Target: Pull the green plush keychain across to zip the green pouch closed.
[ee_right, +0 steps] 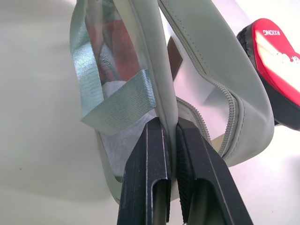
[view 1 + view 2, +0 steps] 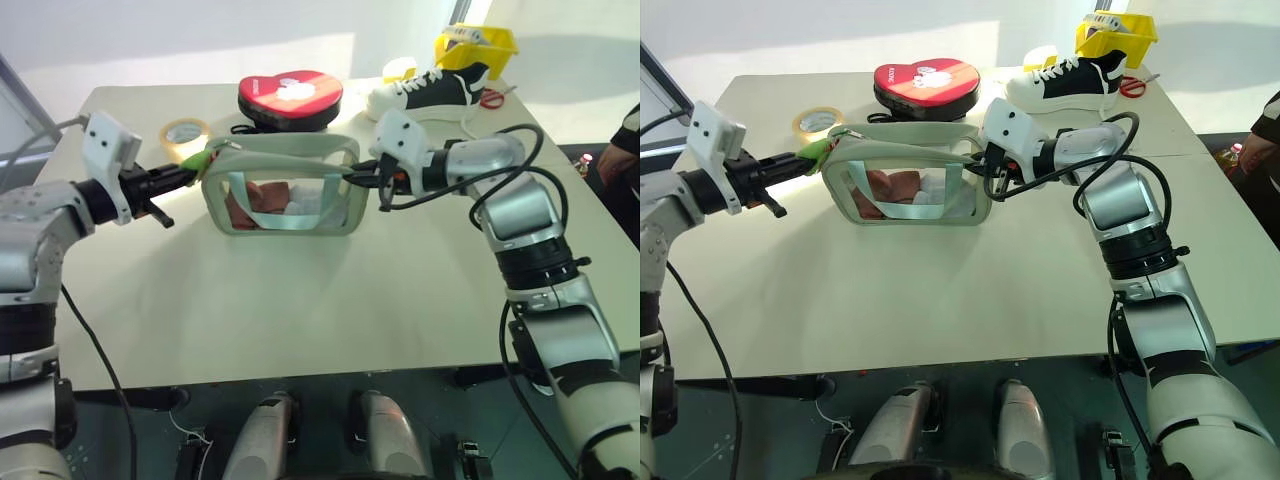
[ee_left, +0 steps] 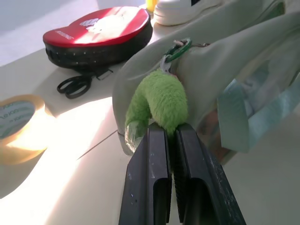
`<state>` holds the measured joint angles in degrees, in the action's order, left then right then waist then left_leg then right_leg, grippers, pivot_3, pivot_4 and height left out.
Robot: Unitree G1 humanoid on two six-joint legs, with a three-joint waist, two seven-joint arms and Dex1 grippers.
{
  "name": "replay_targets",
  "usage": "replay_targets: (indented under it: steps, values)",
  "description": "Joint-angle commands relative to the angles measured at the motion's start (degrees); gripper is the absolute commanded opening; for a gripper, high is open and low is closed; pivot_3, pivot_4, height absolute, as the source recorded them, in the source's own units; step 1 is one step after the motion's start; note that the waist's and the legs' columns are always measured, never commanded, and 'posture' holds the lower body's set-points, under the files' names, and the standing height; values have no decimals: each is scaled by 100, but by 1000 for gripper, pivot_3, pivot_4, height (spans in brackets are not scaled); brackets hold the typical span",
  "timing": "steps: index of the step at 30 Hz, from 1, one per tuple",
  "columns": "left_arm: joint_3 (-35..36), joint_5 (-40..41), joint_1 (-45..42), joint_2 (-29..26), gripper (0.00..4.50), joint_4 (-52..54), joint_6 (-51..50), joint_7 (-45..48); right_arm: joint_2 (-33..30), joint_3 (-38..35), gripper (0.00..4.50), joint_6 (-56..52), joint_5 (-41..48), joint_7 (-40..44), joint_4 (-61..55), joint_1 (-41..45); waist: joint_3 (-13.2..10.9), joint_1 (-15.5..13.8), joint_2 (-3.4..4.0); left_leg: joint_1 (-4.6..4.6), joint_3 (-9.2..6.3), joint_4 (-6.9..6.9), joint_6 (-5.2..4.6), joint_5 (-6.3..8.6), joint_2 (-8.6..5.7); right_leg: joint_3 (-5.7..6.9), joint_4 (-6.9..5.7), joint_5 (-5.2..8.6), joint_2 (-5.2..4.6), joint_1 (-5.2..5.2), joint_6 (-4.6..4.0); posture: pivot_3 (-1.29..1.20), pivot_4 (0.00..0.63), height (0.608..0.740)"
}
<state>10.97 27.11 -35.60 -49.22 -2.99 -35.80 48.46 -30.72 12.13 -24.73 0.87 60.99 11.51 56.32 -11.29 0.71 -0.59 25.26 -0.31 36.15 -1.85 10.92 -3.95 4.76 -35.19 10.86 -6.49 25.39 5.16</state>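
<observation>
1. The pouch stands upright near the middle of the table, its zipper open along the top. The keychain hangs at the pouch's left end.
2. The left gripper is clenched on the keychain's lower end. The right gripper is clamped on the pouch's rim at the right end.
3. Behind the pouch, close by, lies a red heart box, with its black strap at its front edge.
4. A tape roll lies behind the left gripper, near the keychain.
5. A sneaker sits behind the right gripper; a yellow bin and red-handled scissors lie beyond it, at the far right corner.
6. The table in front of the pouch is bare to the near edge, and bare on the right up to the side edge.
</observation>
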Motion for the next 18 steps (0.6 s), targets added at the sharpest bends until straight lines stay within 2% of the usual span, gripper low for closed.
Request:
replay_targets:
  steps: [1, 4, 9, 11, 14, 18]
  values:
    - [348, 311, -665, -30, 32, -33, -72, 12, 61, 5, 0, 52, 63, -29, -146, 145, 0, -2, -2, 1, -1, 2, 0, 0, 0, 2, 0, 0, 2, 0, 0, 0, 150, 740]
    - [264, 474, -1006, 194, 32, 51, -136, 25, 74, -7, 0, 31, 75, -45, -178, 138, 0, -2, -2, 0, -1, 3, -1, 0, -1, 4, 0, 0, 2, -2, 1, 0, 150, 740]
    - [-571, -140, -1024, 558, 32, 159, 380, 85, 99, -10, 0, -33, 95, -67, -254, 111, 1, -6, -3, -1, 0, 3, -2, -2, -3, 2, -2, -1, 2, -5, 1, 0, 150, 740]
    - [-937, -555, -936, 542, 32, 103, 711, 158, 97, -10, 0, -54, 97, -77, -292, 86, 1, 2, -2, -1, 0, 4, -3, -2, -3, 1, -3, -1, 3, -5, 0, 0, 150, 740]
    - [-1009, -688, -908, 500, 32, 68, 865, 268, 82, -9, 0, -76, 98, -94, -329, 66, 1, 12, -2, -1, 1, 2, -3, -2, -1, 0, -3, -1, 4, -2, 0, 0, 150, 740]
    - [-803, -707, -1151, 284, 1498, -60, 782, 326, 59, -18, 0, -78, 101, -116, -313, 72, 1, 2, -3, 0, 1, 3, -4, -2, -1, 1, -2, -1, 3, -2, 0, 0, 150, 740]
